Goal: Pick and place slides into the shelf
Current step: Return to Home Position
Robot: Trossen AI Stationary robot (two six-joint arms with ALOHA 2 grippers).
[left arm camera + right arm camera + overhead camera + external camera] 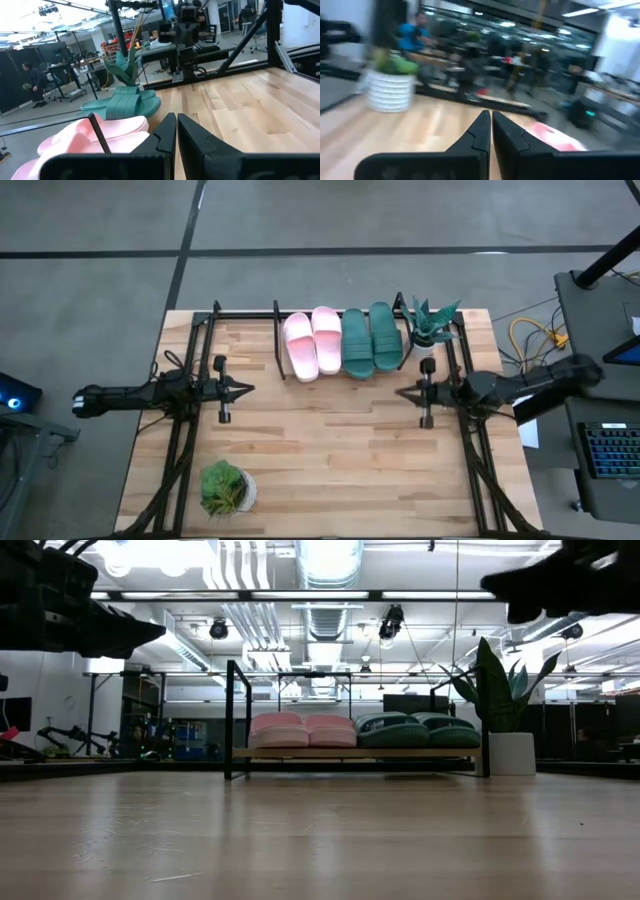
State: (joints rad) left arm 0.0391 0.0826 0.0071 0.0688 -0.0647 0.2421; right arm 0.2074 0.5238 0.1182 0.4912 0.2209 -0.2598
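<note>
Two light pink slides (311,343) and two dark teal slides (371,339) lie side by side, soles down, on the board of the black-rod shelf (276,340) at the table's far edge. The low view shows the pink pair (302,730) and the teal pair (418,730) on that board. My left gripper (248,389) hovers shut at the table's left, pointing level toward the middle. My right gripper (400,392) hovers shut at the right, facing it. Both are empty. The left wrist view shows a pink slide (95,137) and a teal slide (122,102) beyond the shut fingers.
A potted plant in a white pot (430,332) stands at the shelf's right end. A second potted plant (226,488) stands near the table's front left. Black arm-mount frames (185,430) run along both table sides. A person (34,82) walks in the room behind.
</note>
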